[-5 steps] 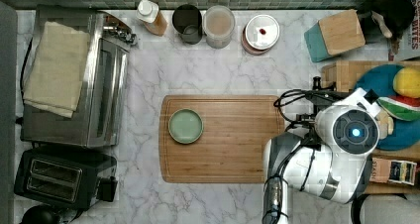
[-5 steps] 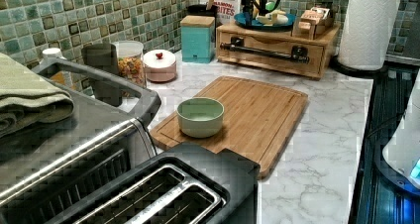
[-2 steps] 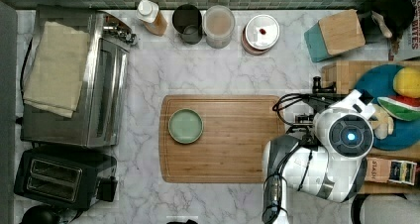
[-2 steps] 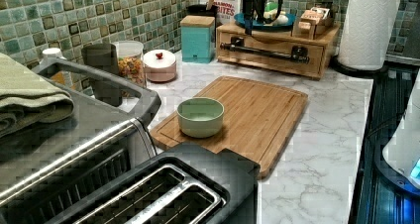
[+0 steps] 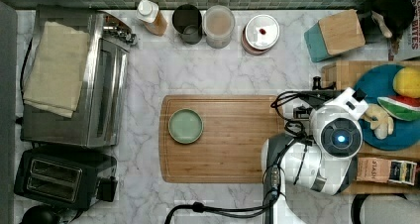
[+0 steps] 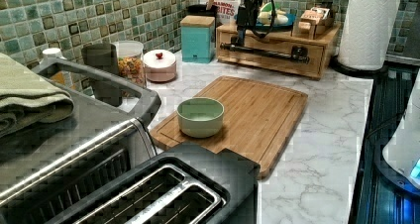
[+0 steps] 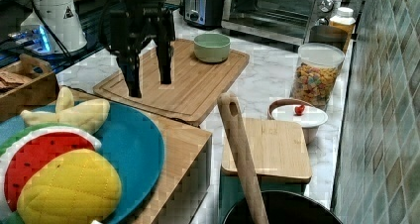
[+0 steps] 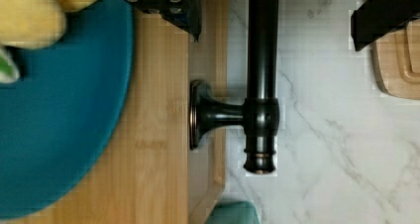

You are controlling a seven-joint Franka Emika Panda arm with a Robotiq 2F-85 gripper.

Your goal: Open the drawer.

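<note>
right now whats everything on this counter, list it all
drawer: 1, light wood, black bar handle, shut, left view's far end
cutting board: 1, bamboo, centre
bowl: 1, pale green, on the board
block: 1, wood top, teal sides, beside the drawer unit
plate: 1, blue, atop the drawer unit, holding plush fruit
lidded dish: 1, pink, by the tile wall
cereal jar: 1, clear
dark cup: 1
bottle: 1, white cap
toaster oven: 1, steel, cloth on top
toaster: 1, black
paper towel roll: 1, white
gripper: 1, black, open, over the handle
</note>
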